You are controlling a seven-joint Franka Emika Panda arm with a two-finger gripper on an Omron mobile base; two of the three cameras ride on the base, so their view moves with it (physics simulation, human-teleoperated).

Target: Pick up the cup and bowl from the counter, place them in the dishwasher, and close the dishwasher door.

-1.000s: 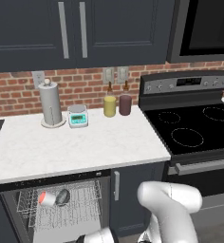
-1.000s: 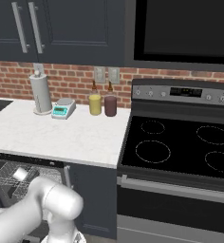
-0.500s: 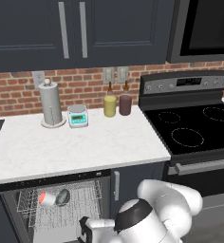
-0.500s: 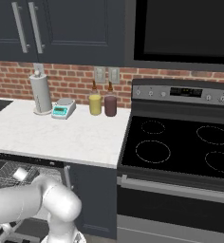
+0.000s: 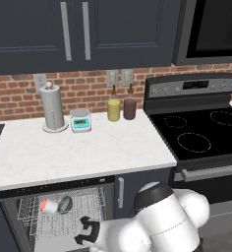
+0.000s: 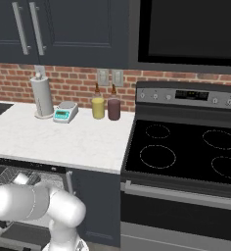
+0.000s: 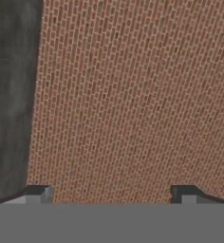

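In the open dishwasher [image 5: 19, 197], the wire rack [image 5: 69, 221] holds the cup [image 5: 48, 205] on its side, red inside showing, with the bowl [image 5: 65, 204] touching it just to the right. The gripper [image 7: 111, 194], right of the bowl, has fingers wide apart, empty, facing a brick wall [image 7: 133, 95].

dishwasher [image 5: 64, 221]: lower rack cut off by the picture's bottom edge, partly behind the white arm
bowl [image 5: 65, 204]: too small to tell how it lies

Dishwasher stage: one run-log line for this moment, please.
cup: in dishwasher rack | bowl: beside cup, in rack | gripper: open, empty | dishwasher door: not closed
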